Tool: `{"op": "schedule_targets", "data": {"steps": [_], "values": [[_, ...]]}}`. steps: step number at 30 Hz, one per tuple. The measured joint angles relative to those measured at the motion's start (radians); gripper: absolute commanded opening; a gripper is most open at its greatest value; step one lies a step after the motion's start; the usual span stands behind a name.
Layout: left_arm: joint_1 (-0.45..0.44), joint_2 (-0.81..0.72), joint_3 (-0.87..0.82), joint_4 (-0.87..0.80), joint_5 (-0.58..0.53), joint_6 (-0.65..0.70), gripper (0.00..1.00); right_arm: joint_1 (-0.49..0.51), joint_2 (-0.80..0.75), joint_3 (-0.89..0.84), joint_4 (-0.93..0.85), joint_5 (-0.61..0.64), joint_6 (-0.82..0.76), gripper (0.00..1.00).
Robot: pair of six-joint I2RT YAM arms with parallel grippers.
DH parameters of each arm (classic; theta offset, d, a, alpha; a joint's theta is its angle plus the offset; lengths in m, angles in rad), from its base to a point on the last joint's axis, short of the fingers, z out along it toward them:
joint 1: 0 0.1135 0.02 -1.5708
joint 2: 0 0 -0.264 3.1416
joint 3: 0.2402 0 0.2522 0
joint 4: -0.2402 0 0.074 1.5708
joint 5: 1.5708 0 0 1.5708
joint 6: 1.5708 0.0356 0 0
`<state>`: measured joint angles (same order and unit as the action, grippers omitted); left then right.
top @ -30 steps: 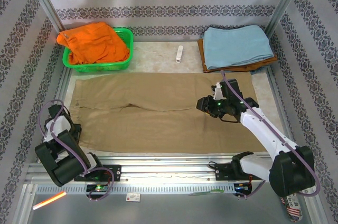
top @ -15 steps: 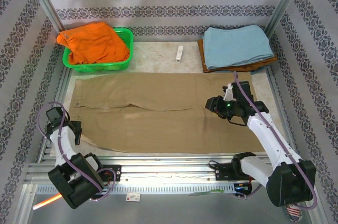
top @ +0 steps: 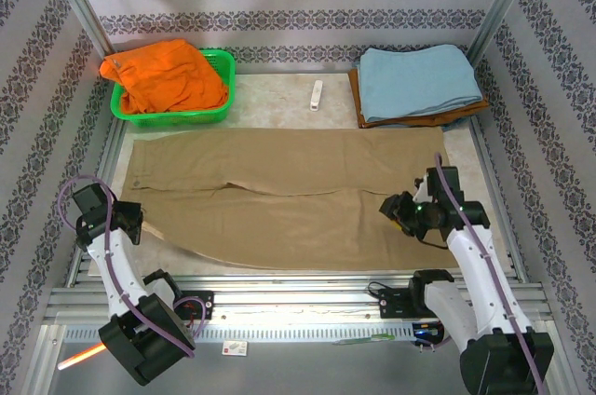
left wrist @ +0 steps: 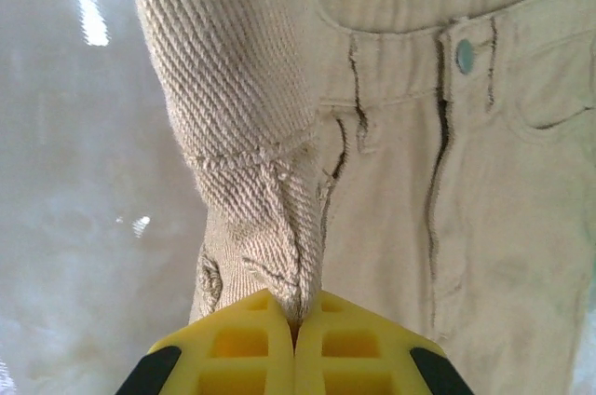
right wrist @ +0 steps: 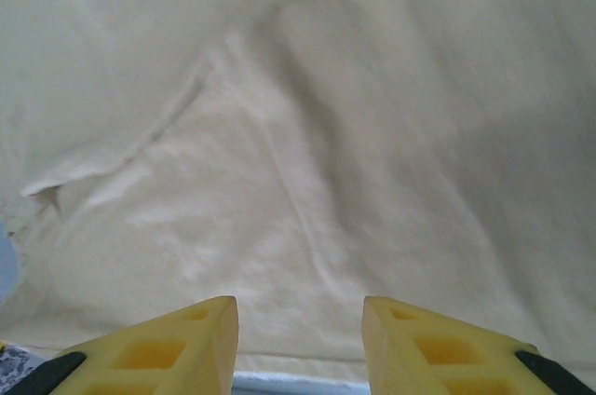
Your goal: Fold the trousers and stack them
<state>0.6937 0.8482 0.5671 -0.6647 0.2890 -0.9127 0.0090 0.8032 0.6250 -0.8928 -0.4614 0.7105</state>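
one pair of trousers (top: 279, 199), spread flat across the table (top: 279, 111), waist at left, near waistband corner lifted and clamped between the closed fingers of the left gripper (left wrist: 296, 322), right gripper (right wrist: 298, 306) poised over the near leg end, jaws apart

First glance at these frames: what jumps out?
The tan trousers spread flat across the middle of the table. The left claw is shut on a lifted waistband corner at the near left; the right claw hangs open over the leg end. An orange garment sits in the green basket, far left.
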Motion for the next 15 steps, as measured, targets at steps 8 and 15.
{"op": "schedule_targets", "data": {"steps": [8,15], "values": [[-0.008,-0.009,0.009,0.013,0.069,-0.012,0.0,0.103,-0.152,-0.138,-0.137,0.127,0.185,0.41],[-0.013,-0.04,0.009,0.03,0.104,-0.03,0.0,0.273,-0.07,-0.177,-0.081,0.204,0.357,0.44]]}}
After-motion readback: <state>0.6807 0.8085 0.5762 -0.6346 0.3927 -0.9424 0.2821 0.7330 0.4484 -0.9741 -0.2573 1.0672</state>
